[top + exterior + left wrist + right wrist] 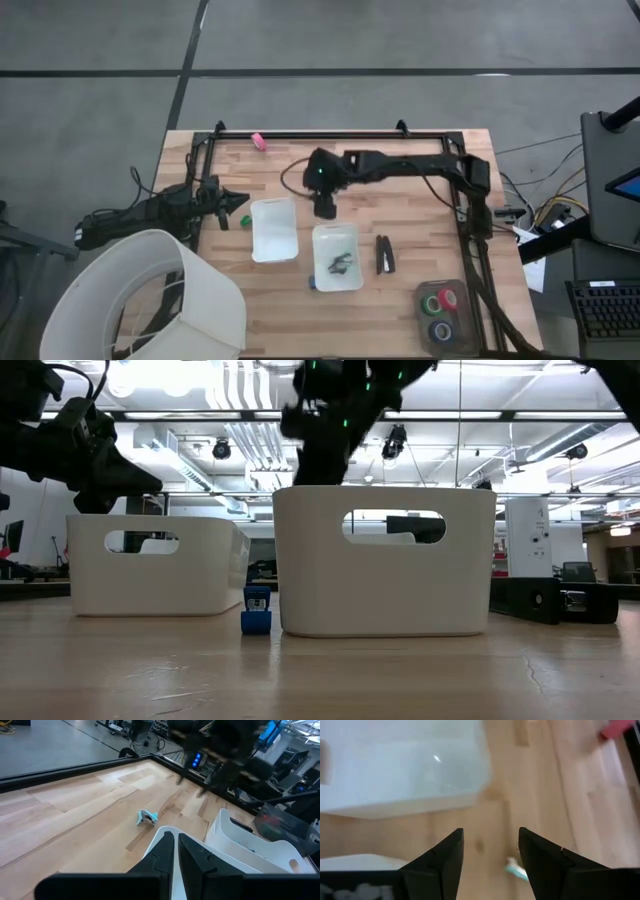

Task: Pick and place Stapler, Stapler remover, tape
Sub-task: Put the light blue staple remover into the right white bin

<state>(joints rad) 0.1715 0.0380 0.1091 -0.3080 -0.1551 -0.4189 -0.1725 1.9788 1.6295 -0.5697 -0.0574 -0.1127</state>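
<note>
The slim black stapler (384, 254) lies flat on the table, right of a white tray (352, 280) that holds a small dark object (340, 262). A second white tray (274, 229) stands to its left and shows nothing inside. The red, green and blue tape rolls (443, 312) lie in a clear box at the near right corner. My right gripper (325, 207) hangs open and empty above the table just beyond the two trays, fingers pointing down (490, 855). My left gripper (238, 199) is shut and empty, left of the second tray (176, 851).
A small light-blue object (517, 869) lies on the wood below my right gripper and also shows in the left wrist view (147, 817). Another blue piece (257, 610) sits between the trays' near corners. A pink object (258, 141) lies at the far left. A white lampshade-like shape (150, 300) overhangs the near left corner.
</note>
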